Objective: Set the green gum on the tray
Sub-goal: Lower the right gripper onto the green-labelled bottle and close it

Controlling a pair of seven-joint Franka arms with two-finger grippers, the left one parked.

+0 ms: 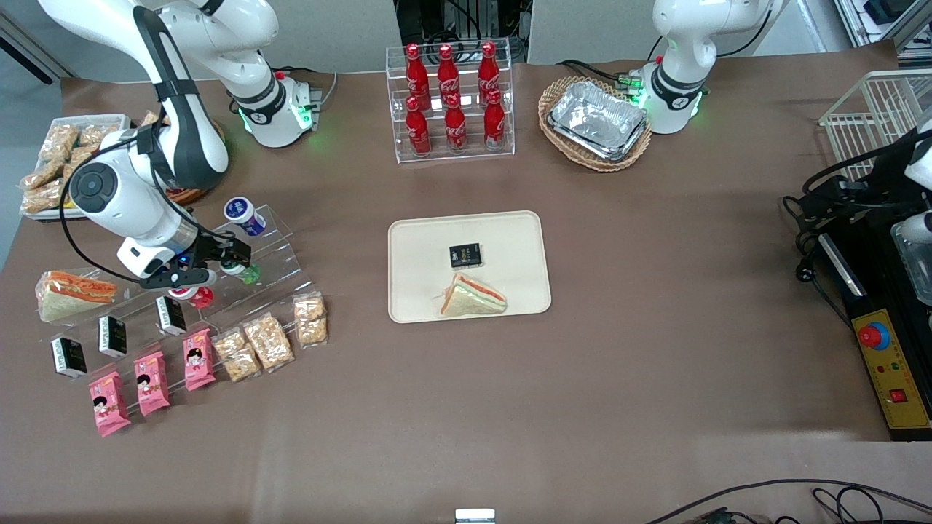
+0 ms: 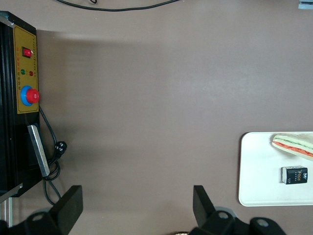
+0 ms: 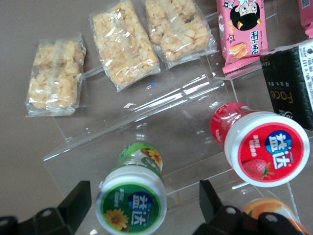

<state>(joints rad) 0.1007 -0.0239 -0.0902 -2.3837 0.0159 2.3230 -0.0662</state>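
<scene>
Both gripper (image 3: pixel 142 205) fingers (image 3: pixel 78 200) flank green gum (image 3: pixel 134 193).

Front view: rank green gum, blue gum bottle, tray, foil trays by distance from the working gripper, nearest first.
From the gripper:
1. green gum, right at its fingers, on the clear stand.
2. blue gum bottle, one step higher.
3. tray, mid-table.
4. foil trays, toward the parked arm's end.

Green gum (image 3: pixel 133 198): translucent green body, white lid, green label with a yellow sunflower and a blue-white logo. Red bottle (image 3: pixel 259 142) beside it: red body, white lid, red label showing a strawberry. Blue bottle (image 1: pixel 244 216): blue body, white lid. My gripper (image 3: pixel 144 208) at the green gum: black fingers. Tray (image 1: pixel 524 233): plain cream-beige, carrying a black packet (image 1: pixel 465 255) and a sandwich (image 1: pixel 472 298) with orange and green layers. Table (image 1: pixel 655 327): brown.
</scene>
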